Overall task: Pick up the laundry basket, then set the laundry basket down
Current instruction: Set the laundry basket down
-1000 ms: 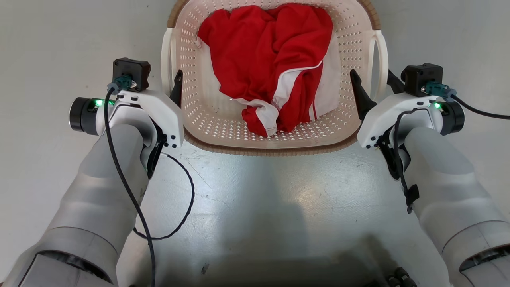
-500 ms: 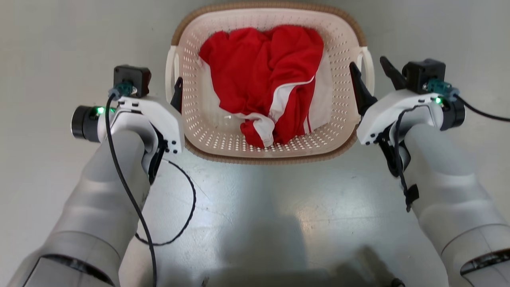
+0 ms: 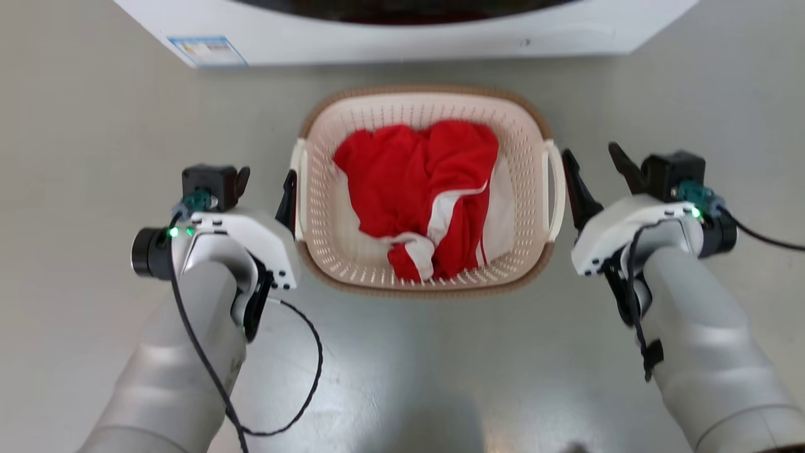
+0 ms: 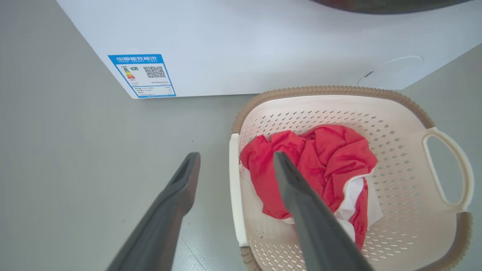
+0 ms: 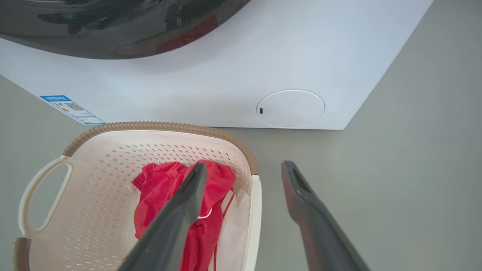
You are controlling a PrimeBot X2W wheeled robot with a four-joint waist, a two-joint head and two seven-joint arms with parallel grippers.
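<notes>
The washing machine is cut off by the top edge of the head view, and the print on its blue label cannot be read. The floor of the laundry basket is largely covered by the red garment, and its near corner is cut by the left wrist view's bottom edge. Of the left gripper, the outer finger is mostly hidden behind the wrist camera
</notes>
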